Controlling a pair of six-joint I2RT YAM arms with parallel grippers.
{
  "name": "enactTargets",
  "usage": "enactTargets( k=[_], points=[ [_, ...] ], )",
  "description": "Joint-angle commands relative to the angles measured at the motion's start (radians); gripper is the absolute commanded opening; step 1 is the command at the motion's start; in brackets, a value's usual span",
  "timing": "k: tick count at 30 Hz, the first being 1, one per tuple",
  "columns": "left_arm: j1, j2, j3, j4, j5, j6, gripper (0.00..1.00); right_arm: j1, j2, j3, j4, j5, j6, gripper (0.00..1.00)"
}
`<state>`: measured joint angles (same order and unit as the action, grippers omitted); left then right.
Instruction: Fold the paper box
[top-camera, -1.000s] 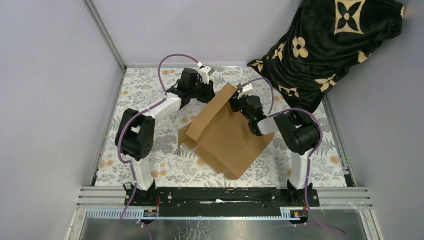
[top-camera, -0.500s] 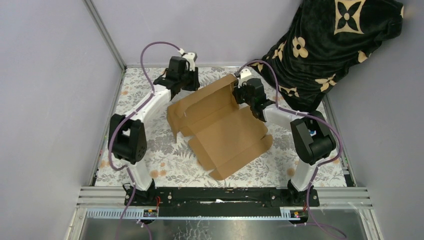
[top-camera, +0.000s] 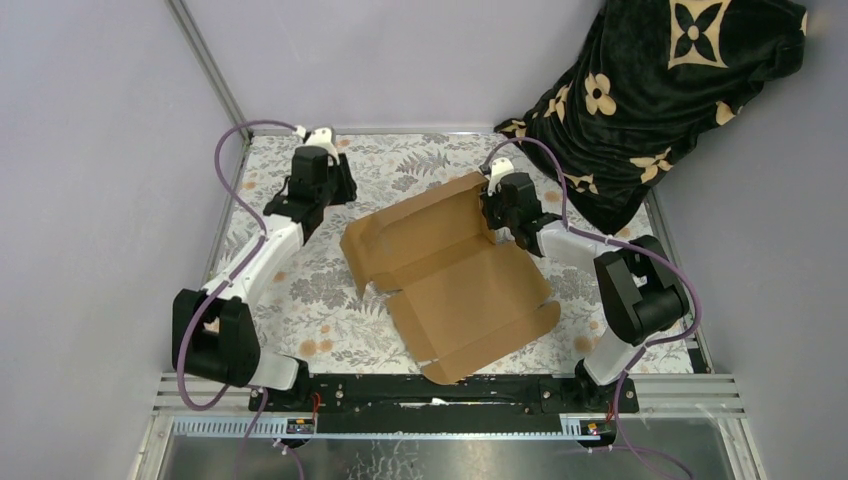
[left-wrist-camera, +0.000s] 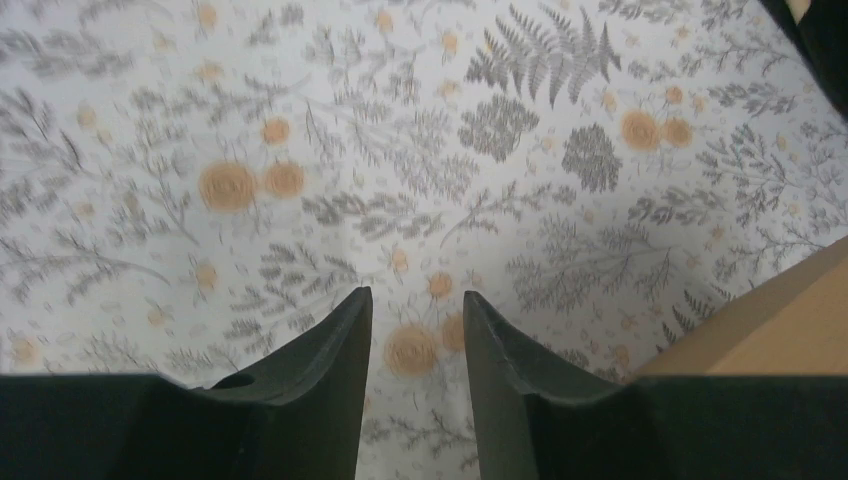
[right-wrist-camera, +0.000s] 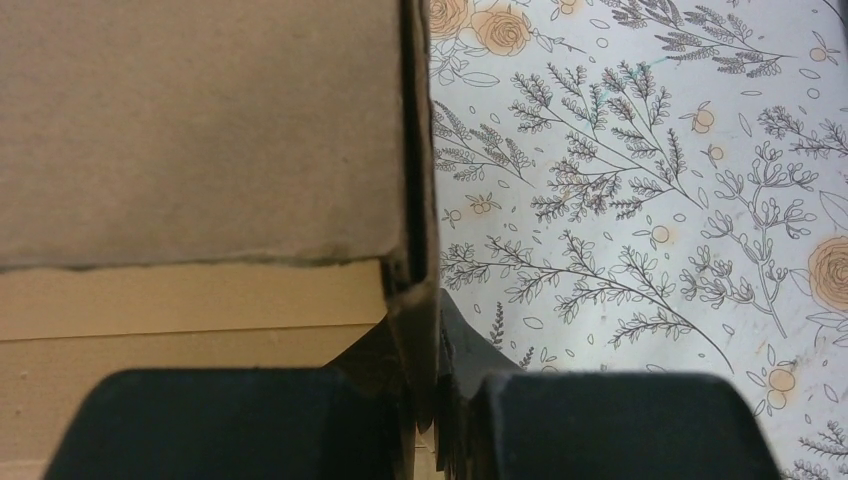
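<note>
Paper box (top-camera: 455, 285): plain brown corrugated die-cut sheet, mostly unfolded, inside face up. It is lying at a diagonal across the middle of the desk (top-camera: 300, 300). The near panel and its flaps are resting flat. The far panel is tilting up along its crease, with small side flaps showing at its left end.

Right tool (right-wrist-camera: 425, 330): it is pinching the thin edge of the raised far panel at its far right corner, with cardboard filling the gap between the fingers.

Left tool (left-wrist-camera: 417, 300): it is hovering over bare floral desk cover with the fingers a narrow gap apart and nothing between them. One cardboard corner is showing at the lower right of its wrist view, apart from the fingers.

Edges and room: the box's near corner is sitting close to the desk's near edge. Open cover is showing left of the box, between it and the left arm, and along the far side. A black flowered blanket (top-camera: 650, 90) is crowding the far right corner, near the right tool.
</note>
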<state>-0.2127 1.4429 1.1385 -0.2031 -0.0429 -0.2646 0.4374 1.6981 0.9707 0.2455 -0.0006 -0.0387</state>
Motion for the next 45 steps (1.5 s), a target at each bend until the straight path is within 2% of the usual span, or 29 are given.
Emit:
enactTargets(
  k=[1,6,11,17,26,27,29,35,40,45],
  points=[
    [0.005,-0.097,-0.152,0.183,0.003,-0.06,0.51,-0.005,-0.044,-0.066,0.067,0.054,0.033,0.0],
    [0.009,-0.146,-0.263,0.25,-0.01,-0.106,0.51,-0.005,-0.037,-0.101,0.09,0.05,0.069,0.0],
    [0.009,-0.204,-0.37,0.287,-0.02,-0.14,0.42,-0.005,-0.016,-0.101,0.082,0.039,0.087,0.0],
    [0.008,-0.277,-0.473,0.321,0.0,-0.172,0.4,-0.006,0.007,-0.082,0.066,0.033,0.102,0.0],
    [0.009,-0.362,-0.637,0.492,0.024,-0.221,0.66,-0.009,0.023,-0.078,0.065,0.02,0.115,0.0],
    [0.009,-0.377,-0.653,0.508,0.02,-0.223,0.77,-0.008,0.023,-0.082,0.07,0.015,0.115,0.0],
    [0.009,-0.406,-0.683,0.535,-0.003,-0.227,0.81,-0.009,0.023,-0.093,0.083,0.01,0.115,0.0],
    [0.009,-0.459,-0.732,0.596,0.0,-0.223,0.75,-0.009,0.026,-0.099,0.082,0.014,0.115,0.0],
    [0.009,-0.475,-0.757,0.638,0.085,-0.223,0.6,-0.011,0.04,-0.075,0.055,0.021,0.115,0.0],
    [0.007,-0.495,-0.795,0.683,0.148,-0.235,0.58,-0.014,0.06,-0.046,0.029,0.022,0.126,0.0]
  ],
)
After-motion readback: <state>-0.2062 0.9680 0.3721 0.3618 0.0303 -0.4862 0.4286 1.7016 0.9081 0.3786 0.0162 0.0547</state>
